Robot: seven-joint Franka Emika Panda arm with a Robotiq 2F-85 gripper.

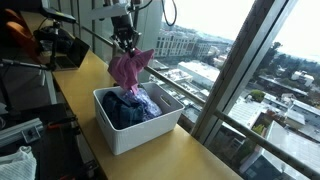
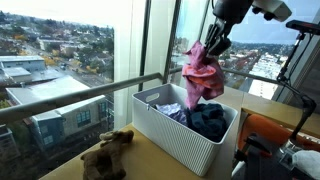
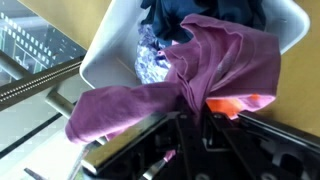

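Observation:
My gripper (image 1: 125,42) is shut on a pink-purple garment (image 1: 128,68) and holds it hanging above a white bin (image 1: 120,132). It also shows in an exterior view (image 2: 212,45) with the garment (image 2: 200,75) dangling over the bin (image 2: 180,135). In the wrist view the garment (image 3: 200,75) spreads from the jaws (image 3: 190,112), with an orange patch on it. The bin (image 3: 110,50) holds dark blue clothes (image 1: 125,108) and a patterned piece (image 3: 150,60).
The bin stands on a wooden counter (image 1: 190,155) along tall windows over a city. A brown stuffed toy (image 2: 108,152) lies on the counter near the bin. Dark equipment (image 1: 55,45) sits at the counter's far end. An orange object (image 2: 270,135) is by the equipment.

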